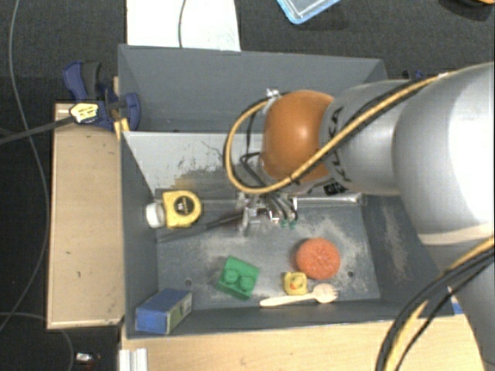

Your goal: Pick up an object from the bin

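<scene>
The gripper (267, 213) is low over the back part of the bin (232, 91), just beside a thin dark stick (223, 221).

The stick lies on the floor between a yellow tape measure (179, 209) at the left and the gripper, and its right end comes up to the gripper. I cannot tell if the gripper is open or closed, or if it has hold of anything. Nearer the front lie an orange round ball (318, 258), a green block (237, 277), a small yellow toy (294, 283) touching a white spoon (298, 297), and a blue box (163, 311) in the front left corner.
</scene>
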`<action>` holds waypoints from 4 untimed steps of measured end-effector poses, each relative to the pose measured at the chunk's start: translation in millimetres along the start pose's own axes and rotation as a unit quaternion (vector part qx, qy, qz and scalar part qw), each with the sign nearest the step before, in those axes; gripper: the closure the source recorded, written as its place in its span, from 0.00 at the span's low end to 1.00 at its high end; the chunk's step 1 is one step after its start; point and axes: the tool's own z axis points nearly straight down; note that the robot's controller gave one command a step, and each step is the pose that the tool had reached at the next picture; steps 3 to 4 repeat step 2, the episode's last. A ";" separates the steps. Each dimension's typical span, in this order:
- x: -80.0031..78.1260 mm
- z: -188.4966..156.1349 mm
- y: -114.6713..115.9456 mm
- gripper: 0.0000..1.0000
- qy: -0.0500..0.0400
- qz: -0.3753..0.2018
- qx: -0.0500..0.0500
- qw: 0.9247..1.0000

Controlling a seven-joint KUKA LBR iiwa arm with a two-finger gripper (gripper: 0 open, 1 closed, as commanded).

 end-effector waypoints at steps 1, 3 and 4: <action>2.6 -30.8 -0.2 1.00 0.007 0.000 0.001 1.000; 0.2 -78.7 0.1 1.00 0.005 0.001 0.001 1.000; 0.2 -78.7 0.1 1.00 0.005 0.001 0.001 1.000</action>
